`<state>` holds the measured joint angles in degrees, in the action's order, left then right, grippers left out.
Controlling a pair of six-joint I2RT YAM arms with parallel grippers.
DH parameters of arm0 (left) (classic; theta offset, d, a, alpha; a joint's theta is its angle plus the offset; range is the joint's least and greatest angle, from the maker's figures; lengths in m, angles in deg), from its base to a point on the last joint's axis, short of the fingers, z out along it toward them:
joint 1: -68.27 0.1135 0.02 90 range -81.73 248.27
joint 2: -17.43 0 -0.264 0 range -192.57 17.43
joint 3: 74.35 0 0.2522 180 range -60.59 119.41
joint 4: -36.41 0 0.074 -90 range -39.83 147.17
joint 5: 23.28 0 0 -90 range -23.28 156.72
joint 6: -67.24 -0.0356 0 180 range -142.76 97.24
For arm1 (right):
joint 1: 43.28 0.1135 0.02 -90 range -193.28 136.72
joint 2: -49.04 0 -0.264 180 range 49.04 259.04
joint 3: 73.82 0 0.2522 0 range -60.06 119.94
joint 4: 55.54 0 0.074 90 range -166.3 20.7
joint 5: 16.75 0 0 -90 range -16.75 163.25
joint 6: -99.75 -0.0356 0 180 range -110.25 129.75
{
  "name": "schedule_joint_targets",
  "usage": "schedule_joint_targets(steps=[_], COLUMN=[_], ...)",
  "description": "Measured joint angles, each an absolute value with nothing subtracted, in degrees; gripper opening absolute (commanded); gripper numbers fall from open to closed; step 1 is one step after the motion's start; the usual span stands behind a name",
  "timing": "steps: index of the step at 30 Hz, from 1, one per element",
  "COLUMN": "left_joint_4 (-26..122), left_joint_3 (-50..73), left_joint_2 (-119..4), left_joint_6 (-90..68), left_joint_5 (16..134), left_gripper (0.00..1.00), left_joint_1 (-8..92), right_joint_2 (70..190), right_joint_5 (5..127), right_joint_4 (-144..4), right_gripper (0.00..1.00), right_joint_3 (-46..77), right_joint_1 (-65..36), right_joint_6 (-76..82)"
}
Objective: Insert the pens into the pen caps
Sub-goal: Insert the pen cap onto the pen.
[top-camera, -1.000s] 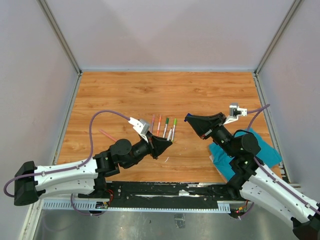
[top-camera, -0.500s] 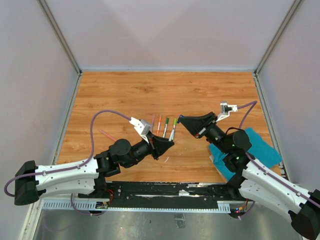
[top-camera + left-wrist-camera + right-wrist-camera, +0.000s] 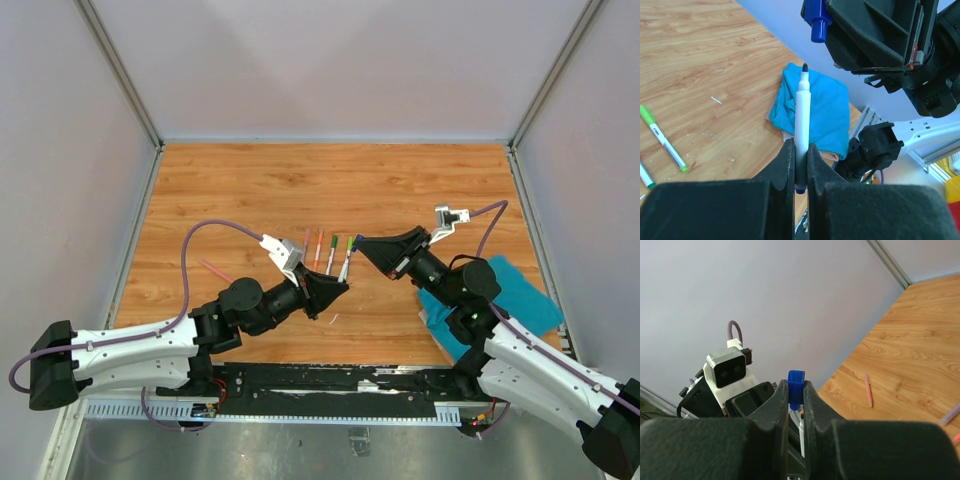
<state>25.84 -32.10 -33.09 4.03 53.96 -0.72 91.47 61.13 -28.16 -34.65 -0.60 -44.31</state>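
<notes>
This pair is not yet joined. The left gripper [image 3: 800, 152] is clamped on a white pen [image 3: 802, 107], its tip pointing away. The right gripper [image 3: 796, 387] pinches the blue cap [image 3: 795, 377] near that tip, apart from it and slightly off line. Other pens [image 3: 330, 252] lie on the bench [image 3: 250, 190] just beyond the left gripper; I cannot tell whether they are capped. Both arms reach inward, the grippers nose to nose.
</notes>
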Motion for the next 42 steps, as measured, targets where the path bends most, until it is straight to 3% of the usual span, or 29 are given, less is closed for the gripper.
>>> schedule_joint_targets(steps=[42], left_joint_4=[25.81], left_joint_3=[-32.1], left_joint_2=[-33.48], left_joint_6=[3.79], left_joint_5=[53.96], left_gripper=[0.0], left_joint_1=[-0.77], right_joint_2=[93.18], right_joint_5=[57.63], right_joint_4=[-30.41], right_gripper=[0.01], right_joint_3=[-34.65], right_joint_1=[-0.6], right_joint_6=[-44.33])
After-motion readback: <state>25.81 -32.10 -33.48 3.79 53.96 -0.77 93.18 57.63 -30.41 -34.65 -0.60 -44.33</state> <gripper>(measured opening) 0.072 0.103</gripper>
